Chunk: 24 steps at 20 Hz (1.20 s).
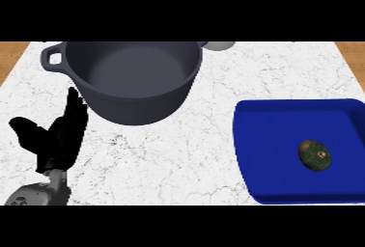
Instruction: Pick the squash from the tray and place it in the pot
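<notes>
Nothing of the task done yet, judging by how things lay. Squash (314, 155) lying on the floor of the blue tray (271, 144), toward its right side, small, dark green with a pale spot, untouched and apart from the tray's walls. Tray resting on the white marbled tabletop (192, 159) at the right of the view, its far right part cut by the edge.

Pot (132, 79) standing upright on the tabletop at upper left, dark grey, wide-mouthed, no lid on it, one loop handle showing at its left rim, the inside bare as far as could be seen. Something pale and rounded (221, 45) just behind the pot's right rim, too little of it showing to name.

Left hand (55, 137) at the lower left, open, fingers straight and pointing up toward the pot, thumb spread out to the left, holding nothing; resting near the view's edge, close beside the pot's lower wall but apparently not touching it. Right hand not showing at all.

Left to do, then, by this reading: the whole of it. Reaching the tray, closing round the squash, lifting it clear, carrying it leftward across the bare stretch between tray and pot, and setting it down inside. Tray and pot well apart, with nothing standing between them.
</notes>
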### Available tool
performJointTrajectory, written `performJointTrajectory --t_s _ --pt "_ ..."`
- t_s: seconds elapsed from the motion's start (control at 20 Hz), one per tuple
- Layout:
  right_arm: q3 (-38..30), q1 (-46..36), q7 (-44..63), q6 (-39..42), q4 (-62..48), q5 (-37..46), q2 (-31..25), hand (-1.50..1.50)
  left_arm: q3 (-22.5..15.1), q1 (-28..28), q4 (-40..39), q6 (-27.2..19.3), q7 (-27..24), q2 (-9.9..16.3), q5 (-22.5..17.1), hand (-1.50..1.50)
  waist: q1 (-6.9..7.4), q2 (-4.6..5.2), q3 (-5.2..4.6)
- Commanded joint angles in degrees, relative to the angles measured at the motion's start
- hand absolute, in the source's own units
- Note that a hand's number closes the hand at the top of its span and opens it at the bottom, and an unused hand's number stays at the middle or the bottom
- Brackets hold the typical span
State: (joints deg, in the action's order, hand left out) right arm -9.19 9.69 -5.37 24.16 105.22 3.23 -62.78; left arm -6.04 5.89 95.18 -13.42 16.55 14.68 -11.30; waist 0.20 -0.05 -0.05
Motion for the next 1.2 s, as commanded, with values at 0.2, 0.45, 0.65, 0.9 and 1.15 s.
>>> performJointTrajectory --t_s 0.2,0.45,0.65,0.9,1.15 --pt "5.81 -0.37 6.44 0.42 1.51 10.44 4.79 -1.50 -4.23 1.93 -0.44 -0.80 -0.97 -4.82 3.36 0.00 -0.53 0.05 0.03" --pt "5.72 -2.39 4.60 0.94 -2.03 15.81 8.79 -1.50 -1.30 3.62 -0.06 1.25 0.86 -3.45 2.46 0.00 -0.41 0.06 0.04" --pt "7.91 -1.82 7.63 -0.54 1.38 18.26 14.70 -1.50 -0.56 3.82 -3.34 2.39 -0.48 -3.90 2.93 0.00 -0.65 0.05 0.03" --pt "3.75 0.06 4.61 1.91 2.08 17.62 16.23 -1.50 -1.99 -1.31 2.71 1.93 -0.69 -5.54 4.25 0.00 -0.63 -0.08 0.05" --pt "5.79 -4.02 14.03 5.17 4.40 19.86 20.35 -1.50 3.65 1.31 0.94 6.72 0.74 -2.11 0.32 0.00 -0.32 0.01 0.02"
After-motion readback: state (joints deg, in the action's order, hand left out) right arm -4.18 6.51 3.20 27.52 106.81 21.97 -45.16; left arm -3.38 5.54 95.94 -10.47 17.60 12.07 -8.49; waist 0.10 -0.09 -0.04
